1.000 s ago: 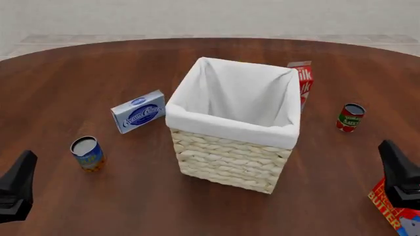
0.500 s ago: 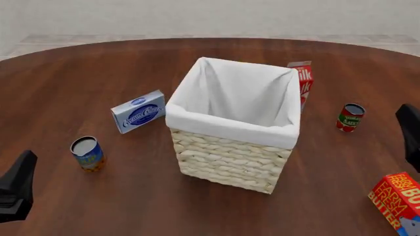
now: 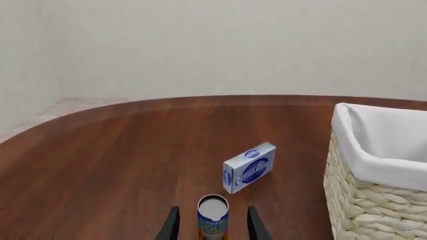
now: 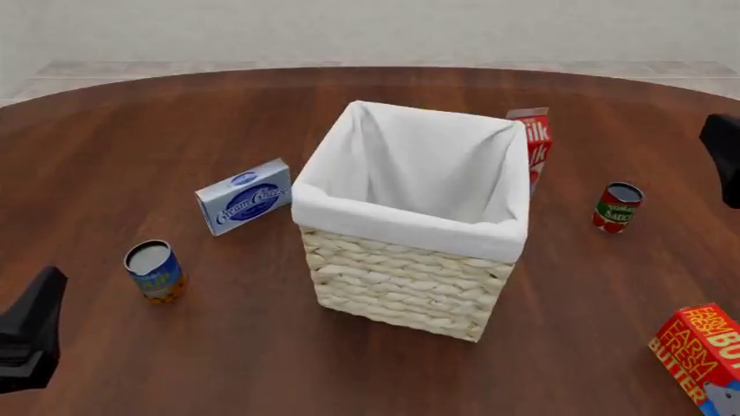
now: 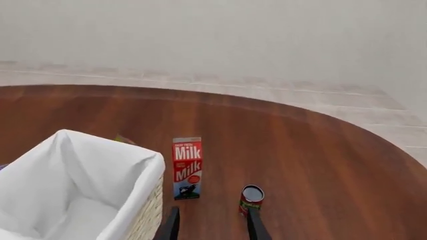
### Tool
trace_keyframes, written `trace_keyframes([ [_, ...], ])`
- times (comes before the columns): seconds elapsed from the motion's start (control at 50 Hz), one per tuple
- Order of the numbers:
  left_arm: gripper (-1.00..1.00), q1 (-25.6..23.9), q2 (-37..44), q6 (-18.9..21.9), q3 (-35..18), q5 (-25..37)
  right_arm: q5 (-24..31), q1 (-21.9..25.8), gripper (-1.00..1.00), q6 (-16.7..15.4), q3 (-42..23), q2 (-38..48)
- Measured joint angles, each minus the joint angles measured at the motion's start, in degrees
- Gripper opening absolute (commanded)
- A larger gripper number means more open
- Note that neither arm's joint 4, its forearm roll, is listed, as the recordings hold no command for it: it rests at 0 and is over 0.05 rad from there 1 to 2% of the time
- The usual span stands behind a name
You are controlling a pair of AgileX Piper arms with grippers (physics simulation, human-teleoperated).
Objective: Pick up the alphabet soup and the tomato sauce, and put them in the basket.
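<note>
The alphabet soup (image 4: 154, 270) stands upright on the table, left of the basket (image 4: 393, 286). My left gripper (image 4: 30, 334) hangs near the front left corner, short of the can. In the left wrist view its open fingers (image 3: 172, 226) frame the alphabet soup (image 3: 213, 218) ahead of them. The tomato sauce (image 4: 618, 207) stands upright to the right of the basket. My right gripper (image 4: 723, 158) hovers at the right edge, beyond the can. Its fingers (image 5: 253, 220) are open and empty, with the tomato sauce (image 5: 251, 199) just past one tip and the basket (image 5: 107, 150) beside.
A blue cream cheese box (image 4: 244, 195) lies left of the basket, behind the soup. A red-and-white milk carton (image 4: 535, 143) stands at the basket's far right corner. A red butter box (image 4: 699, 351) sits at the front right.
My right gripper has moved away from the front right, forward along the table's right edge, uncovering the butter box. The left gripper and the cans have stayed put.
</note>
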Motion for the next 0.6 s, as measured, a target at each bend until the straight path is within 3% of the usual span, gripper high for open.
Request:
trace_keyframes([
  [0.6,1.00,0.3,0.7,0.6,0.1,-0.1,5.2,-4.0,1.00,-4.6,-14.0,19.8],
])
